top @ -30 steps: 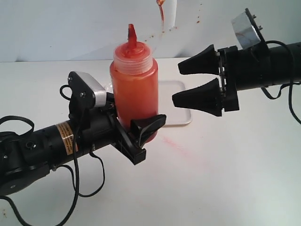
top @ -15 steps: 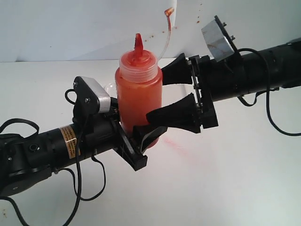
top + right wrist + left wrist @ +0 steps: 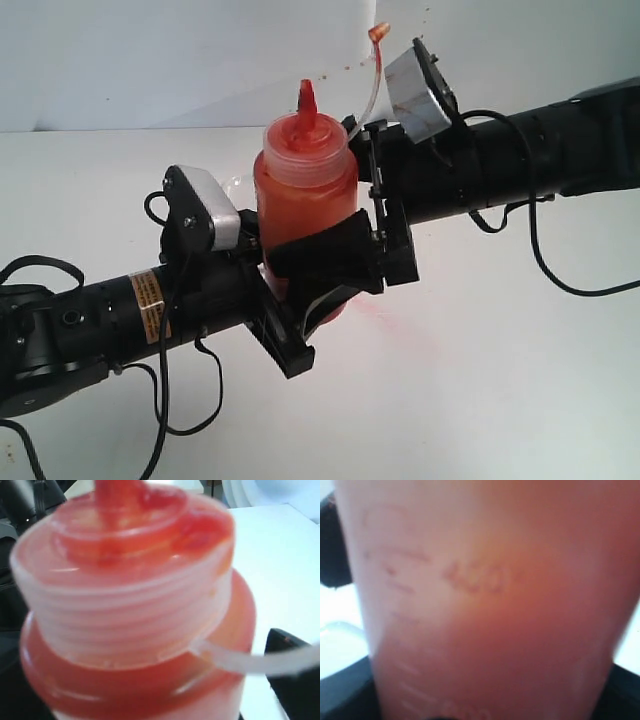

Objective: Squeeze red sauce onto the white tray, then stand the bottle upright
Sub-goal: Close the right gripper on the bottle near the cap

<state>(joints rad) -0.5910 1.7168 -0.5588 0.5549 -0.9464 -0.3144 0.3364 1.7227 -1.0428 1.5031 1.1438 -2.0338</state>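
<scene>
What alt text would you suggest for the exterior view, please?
A roughly upright, red-tinted squeeze bottle is gripped low down by the left tool. The right tool, open, straddles the bottle higher up, above a white table.

**Setting:** robotics test lab, staged workbench.

**Grounds:**
- Plain white tabletop (image 3: 500, 400) set against a blank white backdrop (image 3: 150, 60).
- Two black jointed arms reach in from opposite sides. The left arm (image 3: 90, 320) bears a yellow label (image 3: 148, 297).
- Left claw (image 3: 303, 285) and right claw (image 3: 310, 200) are both black and two-fingered.
- A boxed camera (image 3: 205, 210) is bolted at the wrist.
- Loose black cables (image 3: 40, 262) trail over the tabletop (bare wiring, exposed brackets).
- Reddish splatter (image 3: 340, 70) marks the backdrop.
</scene>
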